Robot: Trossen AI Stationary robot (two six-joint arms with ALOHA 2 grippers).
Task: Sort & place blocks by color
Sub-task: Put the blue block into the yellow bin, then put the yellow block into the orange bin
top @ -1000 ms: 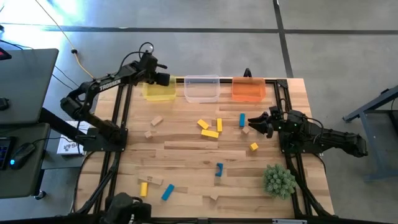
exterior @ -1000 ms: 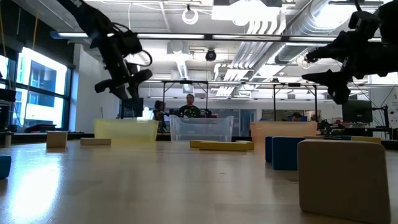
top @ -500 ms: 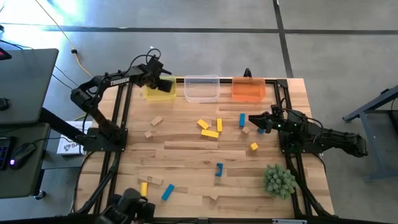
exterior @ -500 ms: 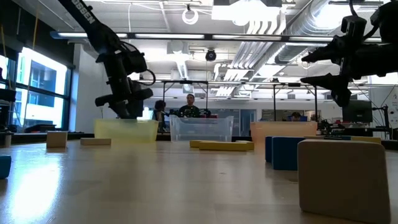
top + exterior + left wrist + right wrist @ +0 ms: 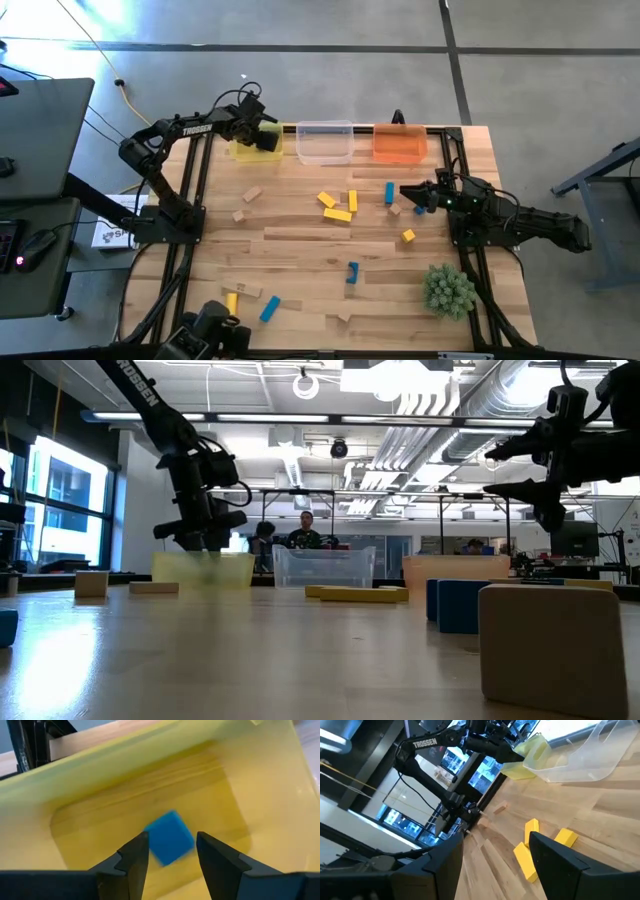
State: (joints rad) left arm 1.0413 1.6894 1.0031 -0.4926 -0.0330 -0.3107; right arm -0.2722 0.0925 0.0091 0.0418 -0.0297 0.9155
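Observation:
My left gripper (image 5: 264,140) points down into the yellow bin (image 5: 250,150) at the far left, with its fingers open. In the left wrist view a blue cube (image 5: 169,838) shows blurred inside the bin (image 5: 250,780), just beyond the parted fingers and free of them. I cannot tell whether it lies on the bin's floor. Yellow bars (image 5: 338,214), a blue bar (image 5: 389,192), a yellow cube (image 5: 408,236) and tan pieces (image 5: 252,194) lie flat on the table. My right gripper (image 5: 410,195) hovers level at the right, open, with nothing in it (image 5: 496,842).
A clear bin (image 5: 325,142) and an orange bin (image 5: 400,143) stand beside the yellow one along the far edge. A spiky green plant ball (image 5: 448,290) sits at the near right. More blocks (image 5: 270,308) lie at the near left. People show in the room behind.
My left gripper has sunk toward the yellow bin and tipped steeper, and now stands at its mouth. My right gripper has stayed in place and rolled a little at the wrist.

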